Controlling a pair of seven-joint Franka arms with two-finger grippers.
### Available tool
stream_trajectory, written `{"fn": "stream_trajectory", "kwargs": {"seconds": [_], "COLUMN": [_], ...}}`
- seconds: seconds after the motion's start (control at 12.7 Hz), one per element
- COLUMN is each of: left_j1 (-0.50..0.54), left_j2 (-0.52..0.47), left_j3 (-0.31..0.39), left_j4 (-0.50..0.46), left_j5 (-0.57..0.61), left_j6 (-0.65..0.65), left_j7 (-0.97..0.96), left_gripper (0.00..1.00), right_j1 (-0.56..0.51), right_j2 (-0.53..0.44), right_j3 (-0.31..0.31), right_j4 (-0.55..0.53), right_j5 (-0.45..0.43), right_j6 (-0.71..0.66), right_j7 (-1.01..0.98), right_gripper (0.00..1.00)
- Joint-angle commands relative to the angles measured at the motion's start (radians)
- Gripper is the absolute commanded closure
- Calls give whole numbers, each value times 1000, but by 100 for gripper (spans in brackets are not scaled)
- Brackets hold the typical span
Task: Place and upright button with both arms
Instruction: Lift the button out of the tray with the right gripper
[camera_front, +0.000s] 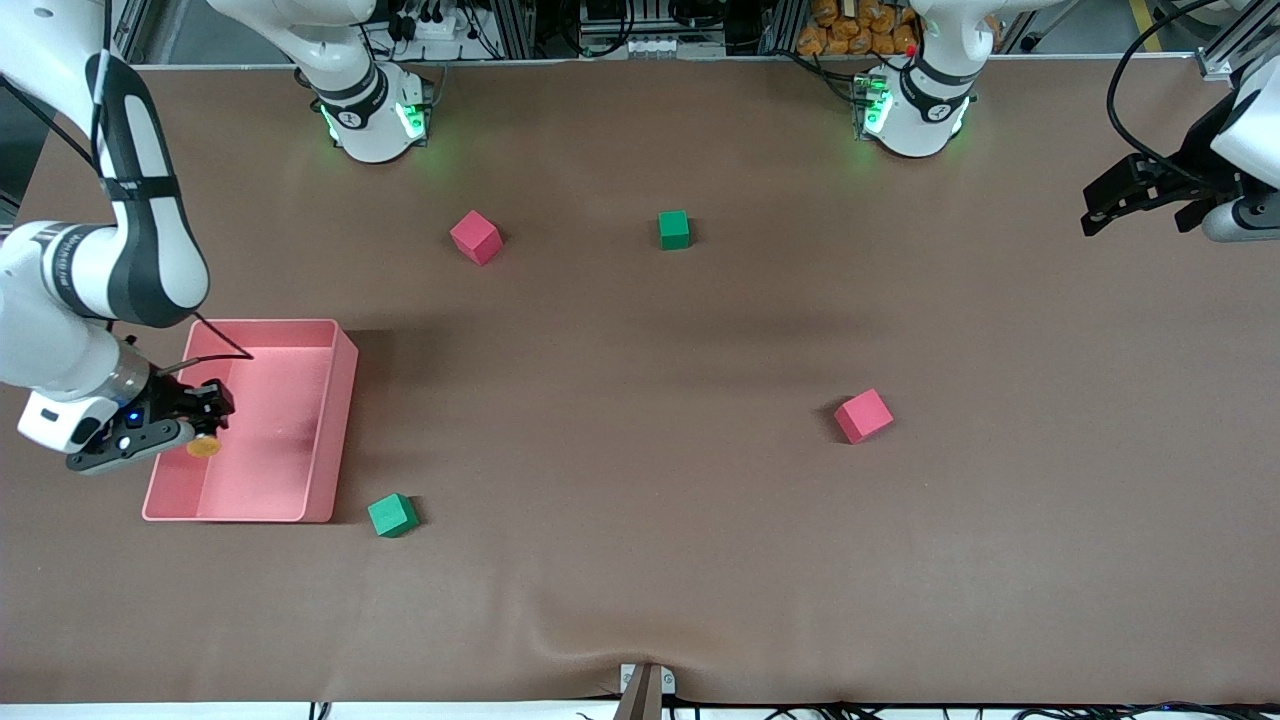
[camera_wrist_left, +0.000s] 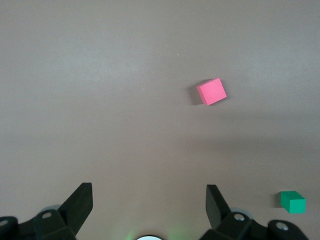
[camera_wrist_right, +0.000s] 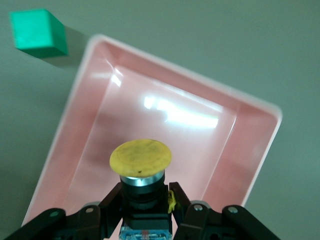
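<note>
Here, front view: right gripper over pink tray near table's right-arm end, fingers clamped on button, held clear of tray floor, likely for carrying out. Left gripper waits high at table's left-arm end.

Left wrist view: fingers wide apart, empty, probably ready for handover; red cube, green cube on table below.

Right wrist view: button's body pinched, cap facing away from gripper, so second arm may be needed to upright it.

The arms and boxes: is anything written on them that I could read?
Right arm: a line of dark lettering on the white link, too small to read.
Arm bases: small round marks, unreadable.
Button, pink tray, cubes: no writing.
</note>
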Motion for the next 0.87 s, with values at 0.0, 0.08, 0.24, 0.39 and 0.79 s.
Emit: {"fn": "stream_trajectory", "kwargs": {"seconds": [0.0, 0.08, 0.24, 0.39, 0.79], "left_j1": [7, 7, 7, 7, 20], "left_j2": [-4, -4, -4, -4, -4], "left_j3": [-1, -1, -1, -1, 1], "left_j4": [-2, -1, 2, 8, 16], "left_j5": [-16, -16, -10, -7, -1], "left_j6": [7, 7, 7, 7, 5], "left_j7": [2, 4, 4, 4, 5], "left_gripper": [0, 0, 0, 0, 0], "right_j1": [96, 147, 250, 343, 556], "right_j2": [10, 15, 51, 154, 340], "right_j3": [-1, -1, -1, -3, -3], "right_j4": [90, 104, 127, 227, 364], "right_j5": [-5, 2, 71, 177, 188], "right_j6": [-23, -23, -11, -11, 94], "right_j7": [-98, -94, -77, -5, 378], "right_gripper": [100, 100, 100, 100, 100]}}
